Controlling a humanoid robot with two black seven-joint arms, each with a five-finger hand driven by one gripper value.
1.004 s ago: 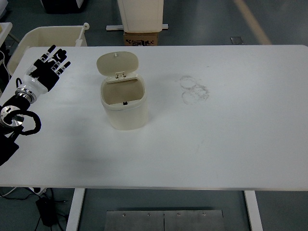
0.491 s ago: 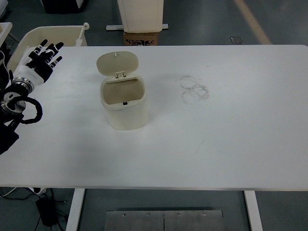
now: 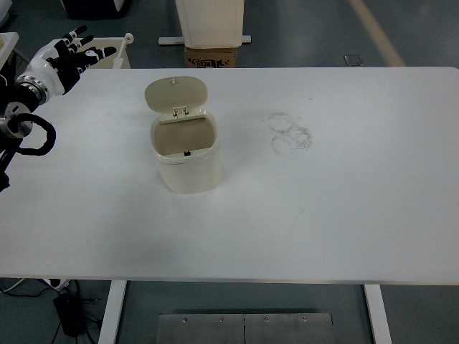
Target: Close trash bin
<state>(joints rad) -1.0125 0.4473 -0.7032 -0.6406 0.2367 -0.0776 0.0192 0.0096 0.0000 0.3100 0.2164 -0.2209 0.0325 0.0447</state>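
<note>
The white desk (image 3: 323,215) runs bare along its near edge, with its legs and a grey metal floor plate (image 3: 244,328) showing below that edge. Farther in, left of the desk's middle, stands the cream trash bin (image 3: 188,163), upright, with its mouth open and the beige inside visible. Its lid (image 3: 176,94) is tipped up and back on the hinge at the bin's far rim, so the lid's inner face looks toward the camera. To the right of the bin, well apart from it, some faint ring-shaped smudges (image 3: 290,134) mark the desk surface. To the left of the bin, at the picture's edge, the black left arm comes in with a loop of black cable (image 3: 32,136) beside its wrist. The left hand (image 3: 66,56) is raised over the desk's far left corner, farther back than the bin and well apart from it, with its fingers spread and holding nothing. Just behind that hand, past the desk's far edge, sits a cream plastic tub (image 3: 107,54) with a white handle sticking up from it. Beyond the bin, on the floor behind the desk, a cardboard box (image 3: 210,57) stands at the foot of a white cabinet (image 3: 209,21).
</note>
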